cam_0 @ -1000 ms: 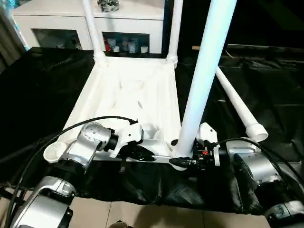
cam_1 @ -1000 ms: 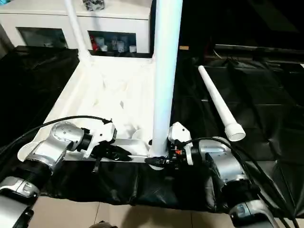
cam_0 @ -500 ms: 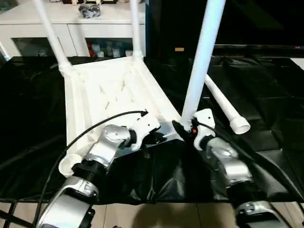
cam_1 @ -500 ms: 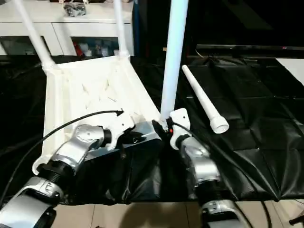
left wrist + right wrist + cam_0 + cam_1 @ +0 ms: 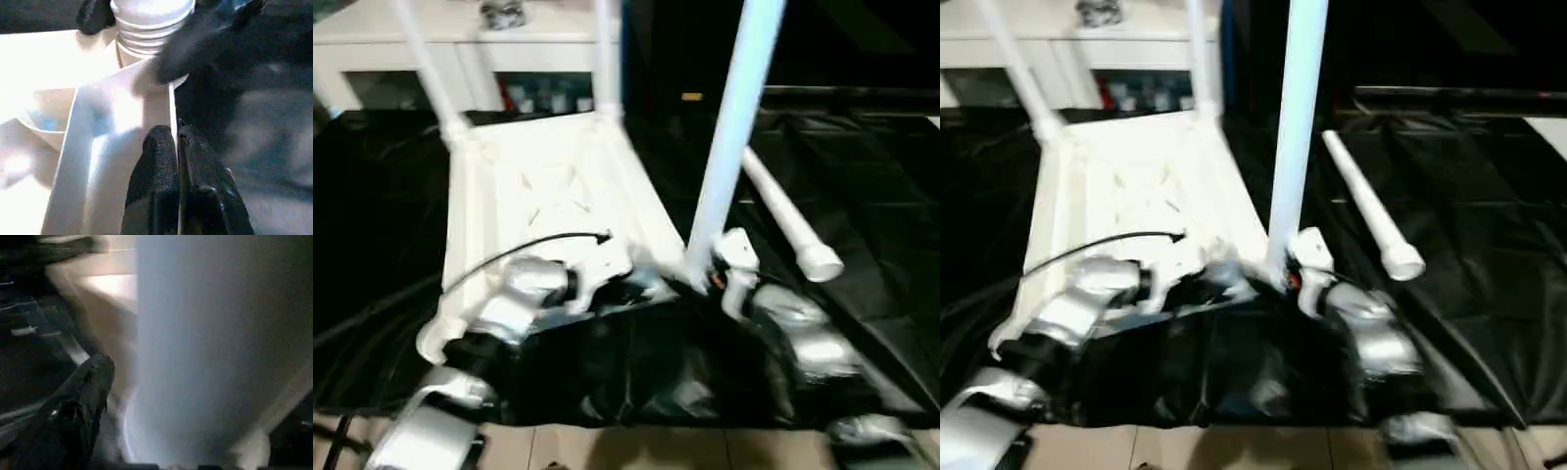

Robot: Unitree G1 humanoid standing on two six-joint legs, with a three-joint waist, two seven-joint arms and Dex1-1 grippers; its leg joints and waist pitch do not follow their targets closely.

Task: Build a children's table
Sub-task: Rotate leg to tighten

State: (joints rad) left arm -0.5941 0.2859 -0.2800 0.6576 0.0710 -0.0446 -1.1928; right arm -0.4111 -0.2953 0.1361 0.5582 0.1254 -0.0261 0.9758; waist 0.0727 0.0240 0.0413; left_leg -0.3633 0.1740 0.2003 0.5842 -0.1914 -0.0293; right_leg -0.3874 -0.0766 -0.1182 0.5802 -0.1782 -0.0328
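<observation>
Three legs: we see three white legs standing up out of the upturned table top (image 5: 548,186), two at its far corners (image 5: 431,69) (image 5: 605,59) and one at the near right corner (image 5: 729,137).
Fourth leg: it lies loose (image 5: 788,220) on the black sheet (image 5: 862,166), to the right of the top, flared end toward us.
Table top: ribbed underside up, resting on the sheet-covered worktop; its near left corner socket (image 5: 431,343) stands empty.
Left gripper: our left gripper (image 5: 177,147) has its jaws together, pinching the thin near rim of the top, just beside the threaded foot of the near right leg (image 5: 151,19).
Right gripper: our right gripper (image 5: 700,279) sits at the foot of that near right leg; in its wrist view one black finger (image 5: 93,377) stands off to the side of the tube (image 5: 195,347), so the jaws look apart and no clamp on the leg can be seen.
Background: a white cabinet (image 5: 538,59) with glass doors stands behind the worktop.
Floor: pale tiles (image 5: 636,450) show along the near edge.
</observation>
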